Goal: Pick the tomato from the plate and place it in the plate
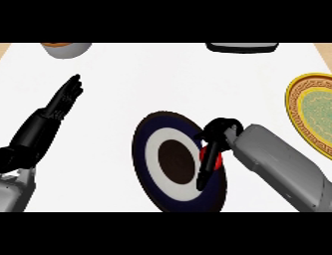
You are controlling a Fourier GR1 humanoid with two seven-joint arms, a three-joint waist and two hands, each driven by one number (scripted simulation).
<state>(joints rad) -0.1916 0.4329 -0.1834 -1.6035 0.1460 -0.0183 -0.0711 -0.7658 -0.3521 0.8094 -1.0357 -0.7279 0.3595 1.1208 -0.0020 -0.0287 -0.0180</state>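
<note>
Item 1. Table (161, 79): white top, carrying everything listed below.

Item 2. Dark plate (143, 149): navy rim, white ring, brown centre. It lies at the middle of the table, towards the near edge.

Item 3. Tomato (203, 155): red, seen on both sides of a finger. It is over the right part of the dark plate and partly hidden by the hand over it. Whether it touches the plate cannot be told.

Item 4. Right hand (220, 130): black, on a grey forearm entering from the lower right. Its fingers reach down over the tomato.

Item 5. Patterned plate (323, 117): gold rim, pale green centre. It sits at the right edge, well apart from the dark plate.

Item 6. Left hand (40, 127): at the left side, fingers straight and pointing away, holding nothing.

Item 7. Grey bowl (67, 49): far left edge, partly cut off.

Item 8. Dark object (242, 47): far edge, right of centre, kind unclear.
</note>
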